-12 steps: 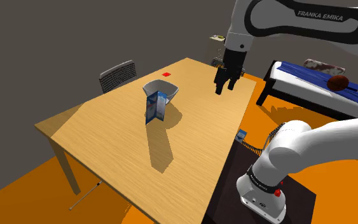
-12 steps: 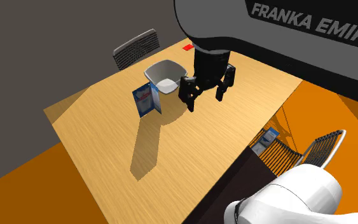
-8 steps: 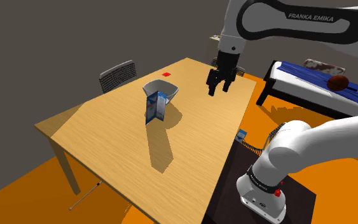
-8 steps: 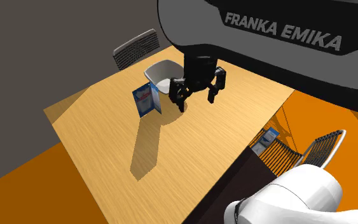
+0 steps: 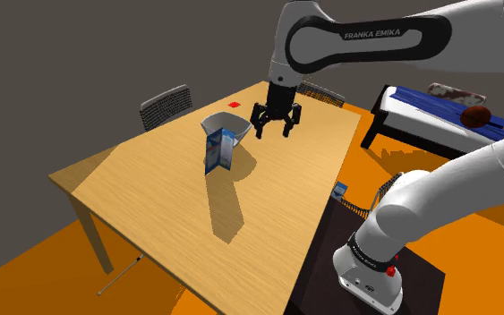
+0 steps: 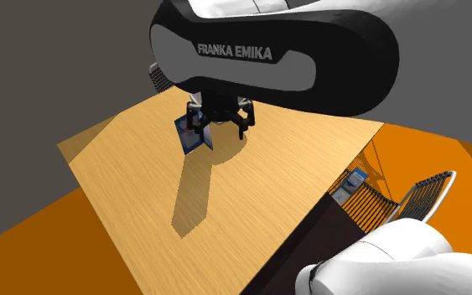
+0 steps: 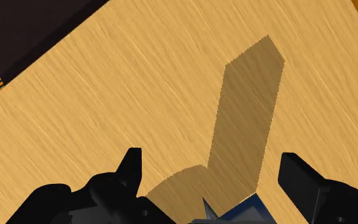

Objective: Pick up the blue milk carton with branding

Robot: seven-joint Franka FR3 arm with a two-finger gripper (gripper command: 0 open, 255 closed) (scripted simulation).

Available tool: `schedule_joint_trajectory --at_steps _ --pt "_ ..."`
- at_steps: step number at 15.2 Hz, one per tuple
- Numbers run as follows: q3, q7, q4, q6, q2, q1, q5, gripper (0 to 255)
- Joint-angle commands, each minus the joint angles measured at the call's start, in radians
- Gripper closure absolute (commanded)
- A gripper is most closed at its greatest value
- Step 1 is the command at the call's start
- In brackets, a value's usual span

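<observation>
The blue milk carton (image 5: 219, 150) with white branding stands upright on the wooden table (image 5: 151, 197), just in front of a white bowl (image 5: 226, 123). My black gripper (image 5: 273, 131) hangs open above the table, a little to the shoulder view's right of the carton and not touching it. In the second exterior view the gripper (image 6: 220, 128) overlaps the carton (image 6: 190, 138), whose blue face shows beside one finger. In the wrist view the fingers (image 7: 128, 168) stand wide apart over the tabletop, and the carton's blue top (image 7: 244, 209) shows between them.
A small red object (image 5: 234, 105) lies near the table's far edge. A dark chair (image 5: 165, 106) stands behind the table. A bed (image 5: 447, 112) with blue bedding is at the shoulder view's right. The floor (image 5: 44, 268) is orange. A wire chair (image 6: 397, 197) stands by the stand.
The gripper has swung toward the shoulder view's left, from over the table's right part to beside the carton and bowl. It stays open. The carton has not moved.
</observation>
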Motion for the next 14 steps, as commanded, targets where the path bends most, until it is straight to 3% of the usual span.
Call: schedule_joint_trajectory --at_steps 1,8,14 --pt "0.033 0.097 0.036 0.048 0.073 -0.015 -0.001 0" --pt "0.106 0.419 0.194 0.180 0.340 -0.058 -0.067 0" --pt "0.109 0.686 0.374 0.237 0.573 -0.063 -0.165 0"
